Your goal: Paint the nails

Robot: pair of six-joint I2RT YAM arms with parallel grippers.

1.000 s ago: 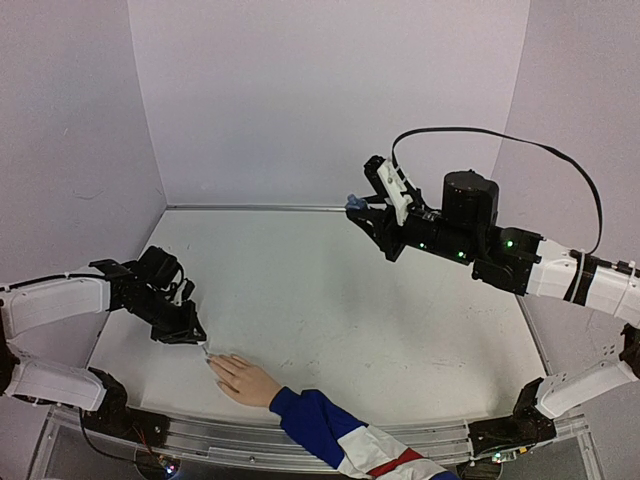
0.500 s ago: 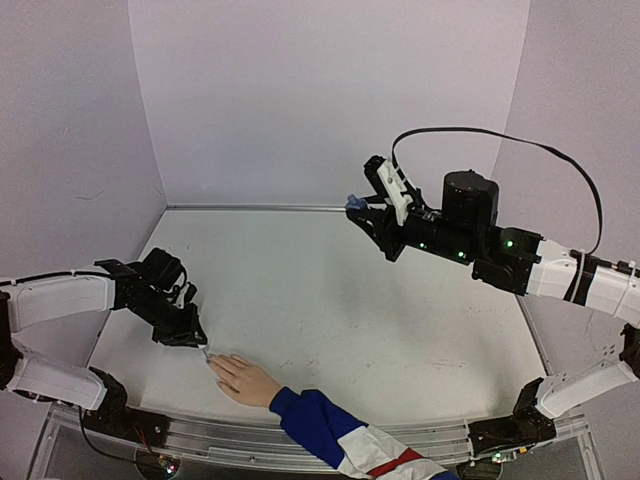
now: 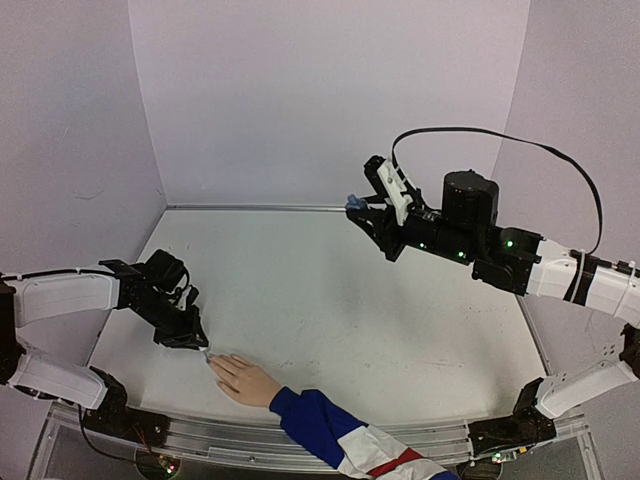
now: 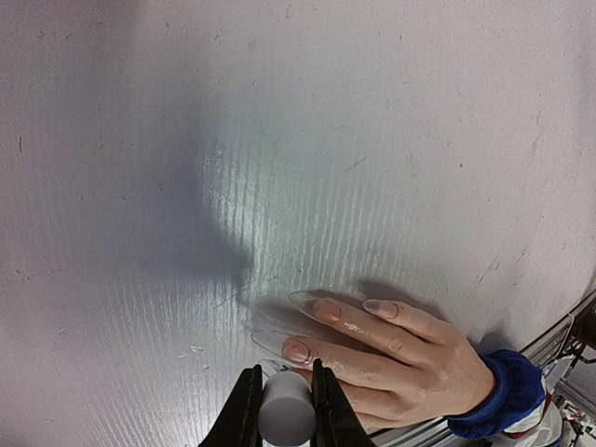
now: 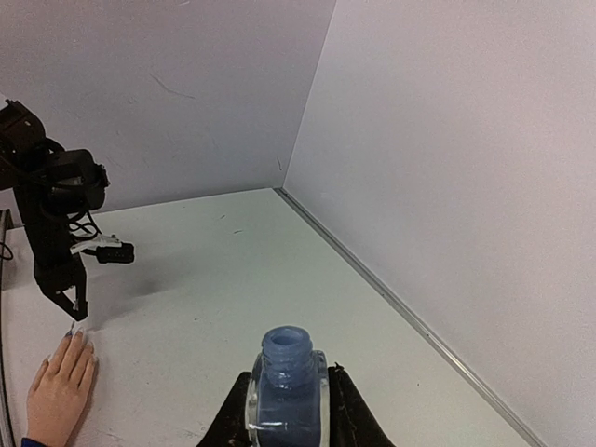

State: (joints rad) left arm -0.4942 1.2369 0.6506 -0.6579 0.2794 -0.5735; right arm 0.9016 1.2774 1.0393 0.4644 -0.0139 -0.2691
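Note:
A pale hand [image 3: 246, 380] in a blue, white and red sleeve [image 3: 340, 437] lies flat near the table's front edge. Its nails [image 4: 296, 351] carry long clear tips in the left wrist view. My left gripper [image 3: 190, 338] is shut on a white brush cap [image 4: 286, 419], held just above the fingertips of the hand [image 4: 400, 349]. The brush itself is hidden under the cap. My right gripper [image 3: 360, 208] is shut on a small blue bottle [image 5: 286, 386], open at the top and held upright, high over the back of the table.
The white table [image 3: 330, 300] is closed in by pale walls at the back and sides. A metal rail [image 3: 240, 440] runs along the front edge. The left arm [image 5: 56, 223] and the hand [image 5: 60, 386] show in the right wrist view.
My left arm has shifted very slightly, with the gripper still at the fingertips. The right arm and the bottle have not moved.

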